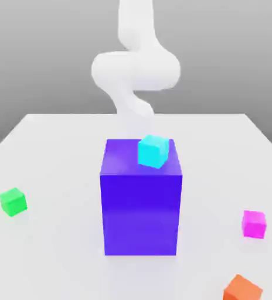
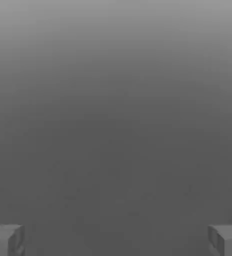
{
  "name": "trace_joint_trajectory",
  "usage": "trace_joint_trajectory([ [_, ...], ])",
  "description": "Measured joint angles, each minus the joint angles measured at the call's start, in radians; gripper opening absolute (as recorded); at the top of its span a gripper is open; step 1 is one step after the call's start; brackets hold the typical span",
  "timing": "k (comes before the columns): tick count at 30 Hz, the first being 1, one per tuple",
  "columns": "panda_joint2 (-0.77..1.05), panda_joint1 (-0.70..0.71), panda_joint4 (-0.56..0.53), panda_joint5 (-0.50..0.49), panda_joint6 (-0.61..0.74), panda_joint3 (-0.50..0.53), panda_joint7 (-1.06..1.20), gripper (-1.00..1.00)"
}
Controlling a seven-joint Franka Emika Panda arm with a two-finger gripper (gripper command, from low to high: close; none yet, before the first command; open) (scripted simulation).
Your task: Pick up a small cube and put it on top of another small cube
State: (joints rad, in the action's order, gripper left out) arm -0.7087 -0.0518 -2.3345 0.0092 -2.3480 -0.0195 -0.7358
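The white, smooth-shelled robot arm (image 1: 135,67) is rising behind the tall glossy purple-blue block (image 1: 141,199), and the block is hiding its lower part, so in the exterior view I cannot make out where the hand is. The top of the arm is running out of that picture. At the lower edge of the same view, toward its right, a small orange cube (image 1: 242,289) is sitting partly cut off.

From the hand view, the two grey fingertips (image 2: 5,240) are showing at opposite corners, standing far apart, with the gripper (image 2: 116,241) spread wide. Nothing is sitting between them and nothing is touching them; they are facing a plain grey backdrop with no object in it.

The small bright magenta cube (image 1: 254,224) is lying on the white table (image 1: 56,135) at the exterior view's right, well apart from the big block. The small bright green cube (image 1: 13,201) is resting on the table at the exterior view's left, also well apart from the block, so the two small cubes are sitting on opposite sides of it. A cyan cube (image 1: 153,151) is perching on the top of the purple-blue block, near its far right corner as that view shows it.
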Motion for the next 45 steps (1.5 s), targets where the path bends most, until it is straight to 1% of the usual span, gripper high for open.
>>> trace_joint_trajectory([
  [10,0.367,-0.207,-0.14,0.016,-0.197,-0.097,0.245,0.0],
  [16,0.584,-0.305,-0.223,-0.003,-0.313,-0.18,0.369,0.0],
  [20,0.732,-0.397,-0.278,-0.054,-0.389,-0.225,0.425,0.0],
  [23,0.845,-0.44,-0.312,-0.118,-0.448,-0.233,0.44,0.0],
  [25,0.918,-0.468,-0.307,-0.169,-0.5,-0.204,0.414,0.0],
  [28,1.027,-0.527,-0.286,-0.234,-0.583,-0.134,0.367,0.0],
  [29,1.058,-0.546,-0.28,-0.249,-0.608,-0.111,0.356,-1.0],
  [36,1.064,-0.55,-0.279,-0.254,-0.612,-0.107,0.352,-1.0],
  [38,1.012,-0.524,-0.29,-0.223,-0.571,-0.14,0.376,-1.0],
  [42,0.88,-0.486,-0.316,-0.126,-0.468,-0.204,0.456,-1.0],
  [45,0.889,-0.49,-0.271,-0.123,-0.449,-0.264,0.564,-1.0],
])
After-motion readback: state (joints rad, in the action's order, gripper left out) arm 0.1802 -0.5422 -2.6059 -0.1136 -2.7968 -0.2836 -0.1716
